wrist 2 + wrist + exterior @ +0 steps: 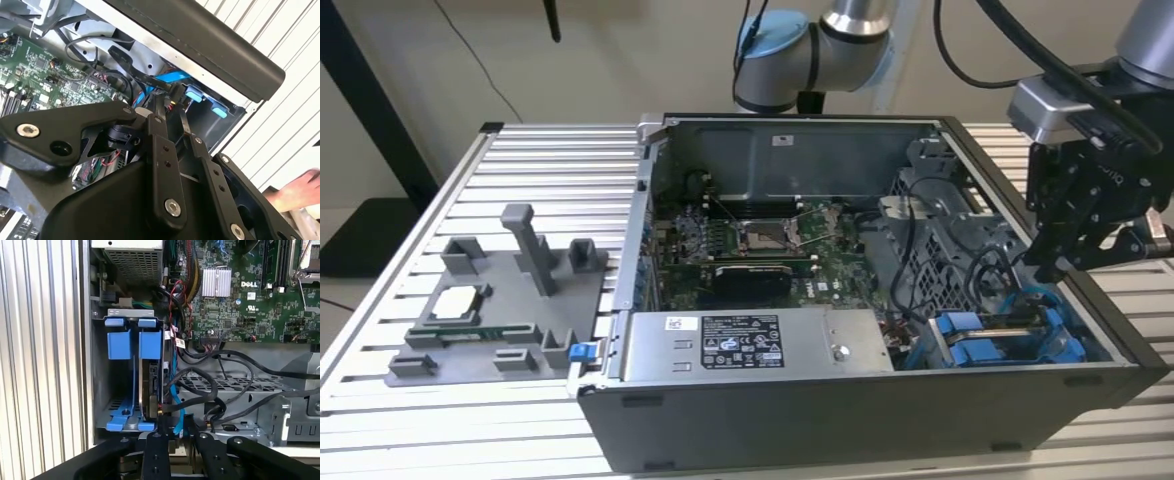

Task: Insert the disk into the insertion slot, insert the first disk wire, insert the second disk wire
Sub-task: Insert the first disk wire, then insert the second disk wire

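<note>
The disk (150, 390) stands on edge in the insertion slot (100, 390), a grey metal bay with blue carriers (135, 342) at the case's corner on the exterior view's right (1001, 338). My gripper (1054, 268) hangs over that corner. In both wrist views its fingers are only slightly open near a black connector (175, 93) on a flat blue disk wire (167, 77). In the first wrist view the gripper (176, 429) hovers near this wire (176, 412) right at the disk's end. A second bundle of black wires (200, 390) loops beside the disk.
The open computer case (854, 400) lies on a slatted metal table (547, 160). Inside are the motherboard (747, 240) and the power supply (747, 345). A grey fixture (494, 310) with parts sits at the exterior view's left. A person's hand (300, 187) rests on the table near the case.
</note>
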